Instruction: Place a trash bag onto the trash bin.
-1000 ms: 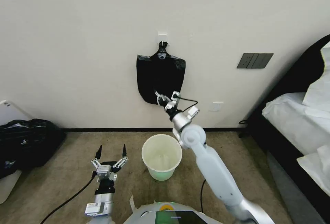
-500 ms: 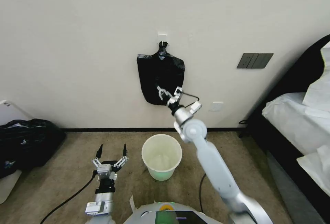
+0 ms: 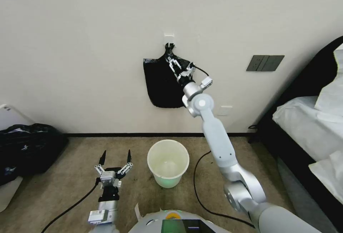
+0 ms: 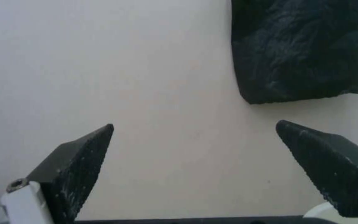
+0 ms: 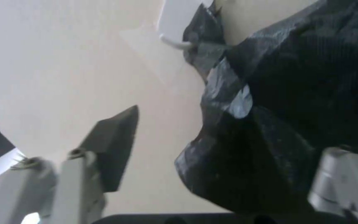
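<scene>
The trash bag [image 3: 162, 83] hangs flat against the wall from a small white hook [image 3: 169, 39], its gathered neck looped over the hook's peg, well above the floor. The right hand [image 3: 177, 65] is raised to the upper part of the bag, just below the neck, with its fingers spread apart; in the right wrist view one dark finger [image 5: 115, 146] stands on the wall side and the crinkled plastic bulges between it and the other, so nothing is gripped yet. The main risk is a poor bite: the film is thin and glossy, and closing on a single loose fold could let it slip out or tear when pulled. A straight downward or outward tug could also catch the neck on the peg, ripping the plastic or straining the hook; the bag probably needs lifting up and off. Pressing too far forward could jam the fingertips against the wall. The trash bin [image 3: 168, 162] stands upright on the carpet close to the wall, directly below the bag, so a dropped bag may fall in crumpled rather than fitted over the rim. The left hand [image 3: 115, 162] waits low over the carpet beside the bin, released, its fingers wide apart.
</scene>
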{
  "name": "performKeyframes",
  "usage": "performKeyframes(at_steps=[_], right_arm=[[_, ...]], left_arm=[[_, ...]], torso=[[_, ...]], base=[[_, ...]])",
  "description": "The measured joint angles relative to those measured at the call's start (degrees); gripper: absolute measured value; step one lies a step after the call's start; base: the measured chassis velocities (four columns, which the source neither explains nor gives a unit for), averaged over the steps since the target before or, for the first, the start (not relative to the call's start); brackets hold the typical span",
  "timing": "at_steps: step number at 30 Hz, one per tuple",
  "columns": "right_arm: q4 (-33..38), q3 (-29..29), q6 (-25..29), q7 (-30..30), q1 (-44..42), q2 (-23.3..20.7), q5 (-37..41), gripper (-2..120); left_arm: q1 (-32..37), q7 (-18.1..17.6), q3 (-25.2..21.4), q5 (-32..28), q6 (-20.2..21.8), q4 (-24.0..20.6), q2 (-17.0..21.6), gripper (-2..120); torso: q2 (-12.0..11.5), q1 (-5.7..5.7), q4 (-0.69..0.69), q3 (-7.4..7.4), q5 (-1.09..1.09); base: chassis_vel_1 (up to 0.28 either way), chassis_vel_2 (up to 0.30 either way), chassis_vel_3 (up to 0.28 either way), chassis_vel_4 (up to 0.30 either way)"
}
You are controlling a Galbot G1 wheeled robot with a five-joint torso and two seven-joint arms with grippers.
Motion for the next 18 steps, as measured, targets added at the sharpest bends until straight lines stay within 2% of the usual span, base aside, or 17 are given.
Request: performKeyframes(at_steps=[7,18], right_arm=[[-2.0,0.0,-0.2,0.1,0.4,0.6,-0.1,99],[-4.3,0.1,-0.2,-1.2,2.3,1.4,-0.6,100]], left_arm=[[-0.1,0.0,0.0,0.0,-0.1,0.5,-0.3,100],[0.0,0.0,0.0,0.0,-0.2,0.6,-0.4,100]], torso=[[0.0,0.0,0.0,0.0,0.0],[0.0,0.0,0.0,0.0,0.0]], base=[[0.0,0.0,0.0,0.0],[0.0,0.0,0.0,0.0]])
